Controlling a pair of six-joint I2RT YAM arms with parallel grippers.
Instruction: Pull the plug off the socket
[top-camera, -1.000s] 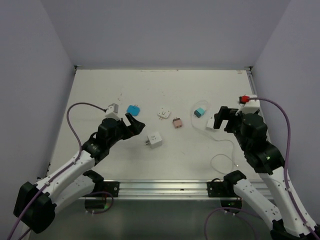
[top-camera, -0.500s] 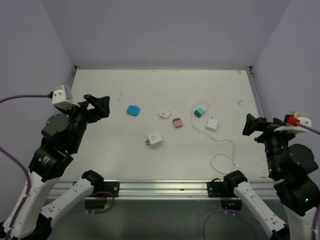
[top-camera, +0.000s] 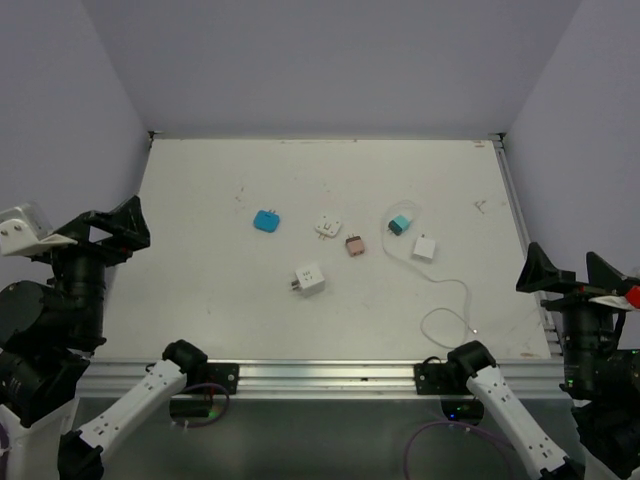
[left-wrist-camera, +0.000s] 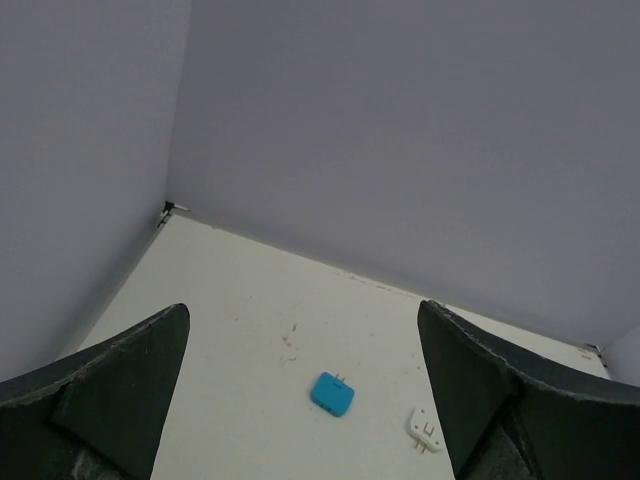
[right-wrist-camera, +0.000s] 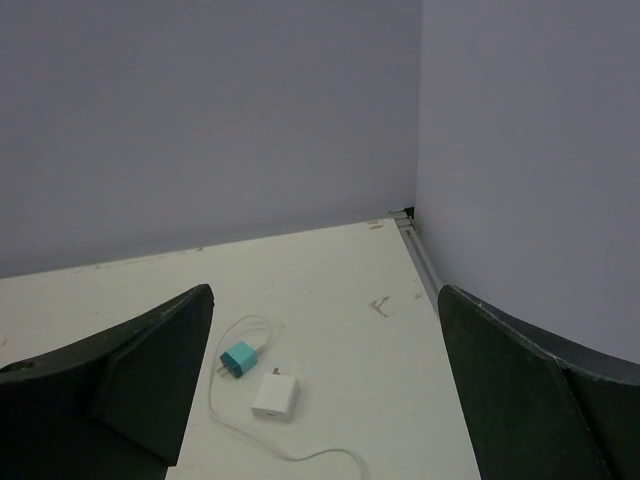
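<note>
Top external alone catches the white cube-like plastic socket (top-camera: 309, 279), centre; left gripper (top-camera: 110, 228) and right gripper (top-camera: 568, 275), both spread wide, hang at near corners.

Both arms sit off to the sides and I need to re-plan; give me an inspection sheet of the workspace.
Surface: white table, lightly scuffed.
Job's things: socket lying near centre, no plug seen in it.
Clutter: blue plug, small white plug, pink plug, teal charger, white block.
Hands: left hand and right hand open, empty, off the table's sides.
Cables: white cable looped around the teal charger, trailing toward the near edge.
Surroundings: grey walls.
</note>
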